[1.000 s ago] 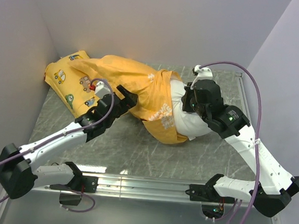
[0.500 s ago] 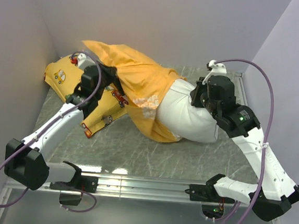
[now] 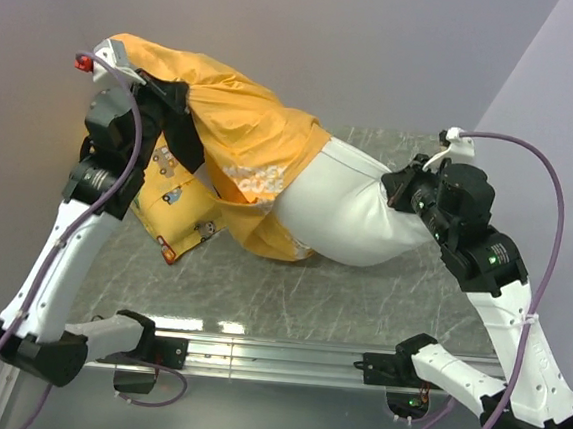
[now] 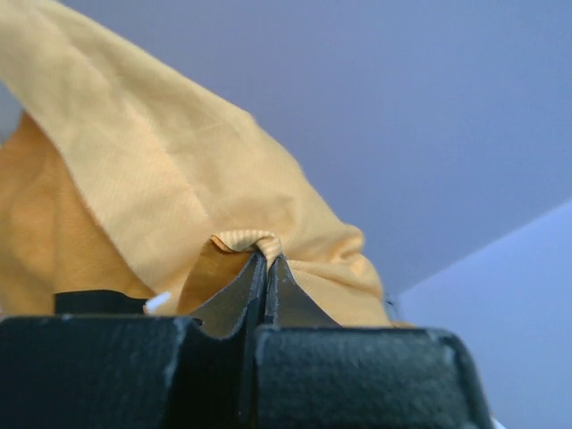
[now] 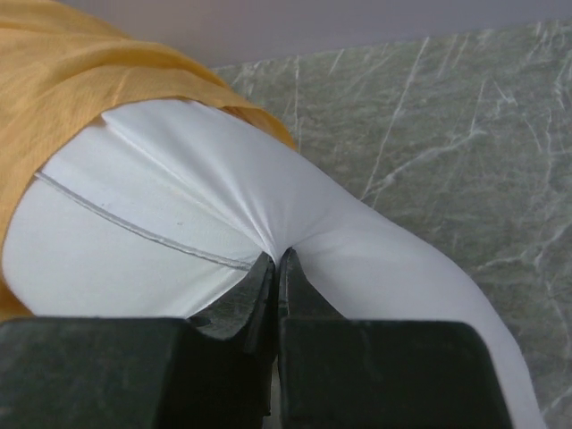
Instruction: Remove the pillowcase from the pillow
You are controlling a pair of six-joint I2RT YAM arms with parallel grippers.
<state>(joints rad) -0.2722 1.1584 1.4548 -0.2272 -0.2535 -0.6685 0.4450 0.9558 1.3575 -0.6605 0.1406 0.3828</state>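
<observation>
The orange pillowcase [image 3: 248,136] still covers the left end of the white pillow [image 3: 342,209], which is held up above the marbled table. My left gripper [image 3: 167,92] is raised high at the back left, shut on a fold of the pillowcase [image 4: 161,179], which bunches between the fingertips of this gripper [image 4: 266,257]. My right gripper [image 3: 397,189] is shut on the pillow's bare right end; the white fabric [image 5: 179,197] puckers into the closed tips of the right gripper [image 5: 277,257]. The pillowcase's open hem [image 5: 80,80] rests over the pillow's far part.
A smaller yellow cushion [image 3: 181,213] printed with little vehicles lies under the lifted pillowcase at the left. Grey walls close in at the back and both sides. The table's [image 3: 359,301] front strip meets the metal rail [image 3: 274,354] holding the arm bases.
The left gripper shut on the pillowcase and carried it up and to the back left. The right gripper drew the pillow rightward. More white pillow now shows.
</observation>
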